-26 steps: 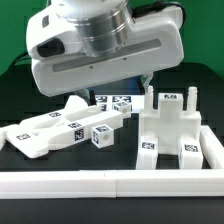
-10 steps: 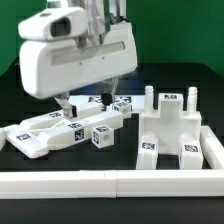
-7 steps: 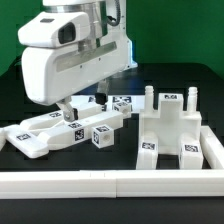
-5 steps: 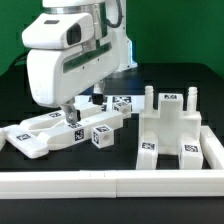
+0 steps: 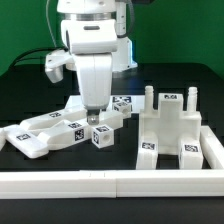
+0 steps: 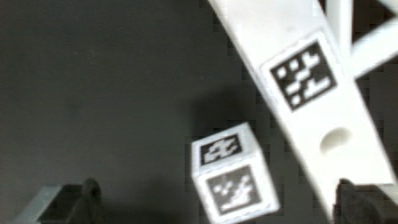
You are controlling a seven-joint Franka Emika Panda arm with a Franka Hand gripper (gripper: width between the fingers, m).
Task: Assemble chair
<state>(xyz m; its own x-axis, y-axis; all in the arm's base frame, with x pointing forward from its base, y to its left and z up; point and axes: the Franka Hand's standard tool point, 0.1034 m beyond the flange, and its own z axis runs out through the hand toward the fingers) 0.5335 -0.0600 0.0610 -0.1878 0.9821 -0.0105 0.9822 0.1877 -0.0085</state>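
Note:
The chair lies in loose white tagged parts. The slotted seat block (image 5: 168,130) stands at the exterior view's right. Long leg pieces (image 5: 45,133) lie at the left, and more tagged pieces (image 5: 120,104) lie behind. A small tagged block (image 5: 101,136) sits in front of them. My gripper (image 5: 95,117) hangs just above this block, open and empty. In the wrist view the block (image 6: 231,175) lies between my spread fingers (image 6: 71,200), with the gripper (image 6: 219,205) centred over it. A long bar (image 6: 294,75) with a tag and a hole runs beside the block.
A long plain white border rail (image 5: 110,185) runs along the front, and a second rail (image 5: 213,150) closes the right side. The black table top (image 5: 25,100) shows at the back left.
The hand has turned about its wrist, so it now shows narrow side on. It has shifted right and come down over the small tagged block.

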